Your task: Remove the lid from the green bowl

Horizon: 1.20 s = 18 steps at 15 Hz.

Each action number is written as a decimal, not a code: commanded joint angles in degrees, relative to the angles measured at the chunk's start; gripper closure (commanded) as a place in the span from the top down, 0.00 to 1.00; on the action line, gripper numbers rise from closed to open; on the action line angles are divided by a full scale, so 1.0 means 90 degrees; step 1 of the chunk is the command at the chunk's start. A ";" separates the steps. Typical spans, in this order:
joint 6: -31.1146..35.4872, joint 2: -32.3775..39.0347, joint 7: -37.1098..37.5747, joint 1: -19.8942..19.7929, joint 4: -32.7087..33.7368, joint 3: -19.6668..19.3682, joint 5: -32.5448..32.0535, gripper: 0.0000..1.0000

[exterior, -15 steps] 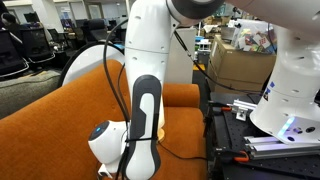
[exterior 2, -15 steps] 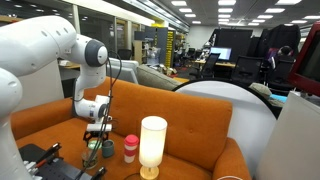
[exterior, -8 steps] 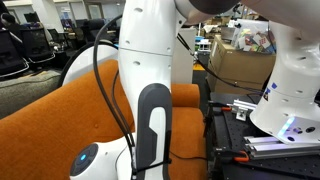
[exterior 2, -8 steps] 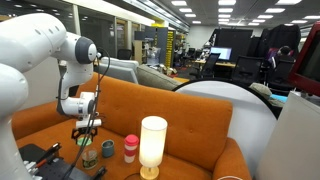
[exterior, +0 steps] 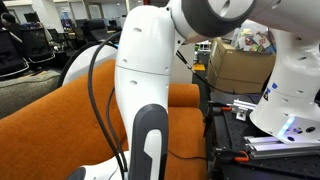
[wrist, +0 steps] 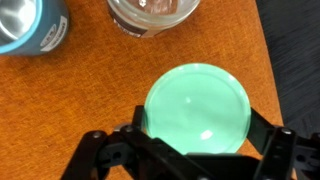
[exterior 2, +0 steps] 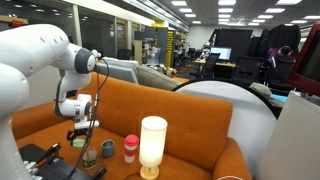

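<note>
In the wrist view my gripper (wrist: pixel 198 122) is shut on the round pale green lid (wrist: pixel 198 100), one finger on each side of its rim, held above the orange couch seat. The bowl (wrist: pixel 152 14) shows at the top edge, open, looking clear and glassy. In an exterior view my gripper (exterior 2: pixel 80 133) hangs a little above and to the left of the bowl (exterior 2: pixel 90 156), apart from it. In the exterior view filled by the arm, gripper, lid and bowl are hidden.
A blue cup (wrist: pixel 30 22) lies beside the bowl. A red-topped container (exterior 2: pixel 130 148) and a tall white lamp (exterior 2: pixel 152 145) stand on the orange couch (exterior 2: pixel 190 135). Black equipment (exterior 2: pixel 40 165) lies at the couch's front edge. The arm (exterior: pixel 150 90) blocks most of one view.
The arm has swung left, carrying the green lid off and away from the bowl. The bowl, cup and lamp have stayed put.
</note>
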 commanded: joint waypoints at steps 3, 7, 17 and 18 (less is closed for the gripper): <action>-0.0906 0.0999 -0.1176 -0.0383 0.1260 0.0438 0.0037 0.69; -0.1445 0.1550 -0.1530 -0.0254 0.2098 0.0431 0.0141 0.69; -0.1730 0.1313 -0.1825 0.0062 0.2028 0.0168 0.0733 1.00; -0.1738 0.1313 -0.1835 0.0096 0.2046 0.0132 0.0783 1.00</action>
